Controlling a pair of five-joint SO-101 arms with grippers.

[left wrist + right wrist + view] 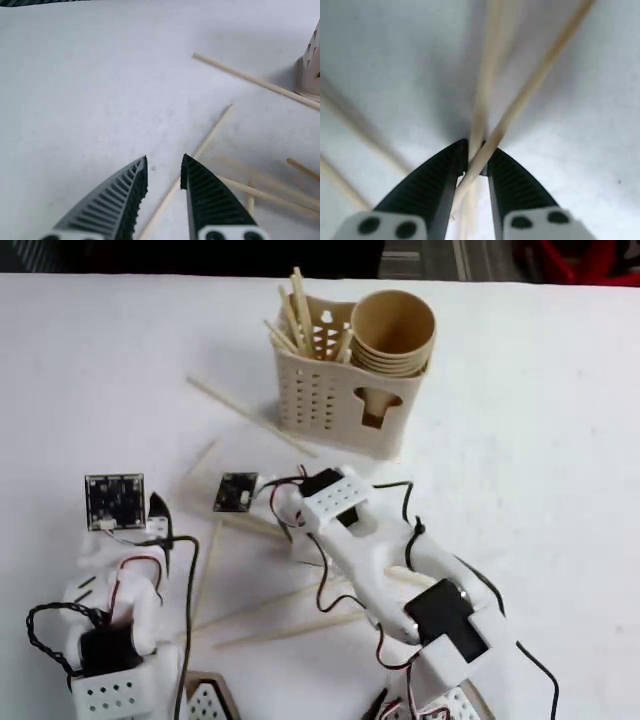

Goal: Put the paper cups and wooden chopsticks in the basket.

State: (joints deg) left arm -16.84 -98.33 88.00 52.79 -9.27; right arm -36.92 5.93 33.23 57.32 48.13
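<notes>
Cream perforated plastic basket (320, 405) at 12 o'clock on white tabletop (540, 440), holding stacked tan paper cups (393, 330) and wooden chopsticks (300, 305). Right hand (476, 150), centre, clamped on thin wooden chopsticks (535, 85). Left hand (164, 162), 8 o'clock, fingers apart above loose chopstick (212, 135).

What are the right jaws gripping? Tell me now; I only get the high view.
Observer: In the right wrist view, the right jaws are shut on chopsticks; two of them cross at the tips.
Operator: Report the left jaws.
Observer: In the left wrist view, the left jaws are open and grip nothing. A loose chopstick lies on the table under the gap.
</notes>
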